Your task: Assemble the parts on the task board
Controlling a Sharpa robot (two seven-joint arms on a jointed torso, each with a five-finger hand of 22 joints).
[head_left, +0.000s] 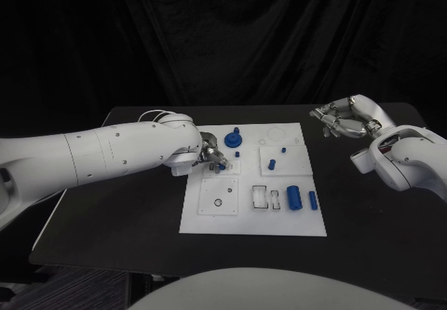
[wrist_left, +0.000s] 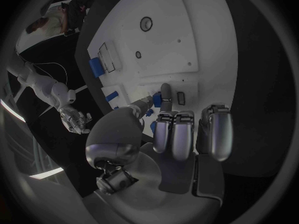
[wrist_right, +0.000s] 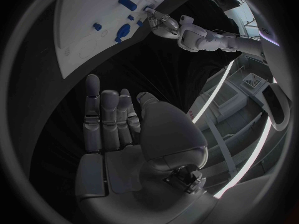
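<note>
1. Head view, looking down on a black table. A white task board lies at the middle. The left hand has reached over the board's left half and hovers above a raised tile, its fingertips gathered on a small blue part; it seems about to seat that piece. Just beyond stands a larger blue knobbed part. Two blue cylinders lie side by side near the board's right edge, beside open slots, likely waiting their turn. The right hand hovers off the board's far right corner, fingers loosely spread, holding nothing, probably parked clear of the work.

2. Left wrist view, from behind the left hand. The thumb and one extended finger meet on the small blue part, pinching it at the board; the other fingers are curled back, out of the way. Whether the part is fully seated cannot be told.

3. Right wrist view, from behind the right hand. Its fingers lie straight and together over dark table, empty. The board sits well apart, with the left hand working at its edge.
</note>
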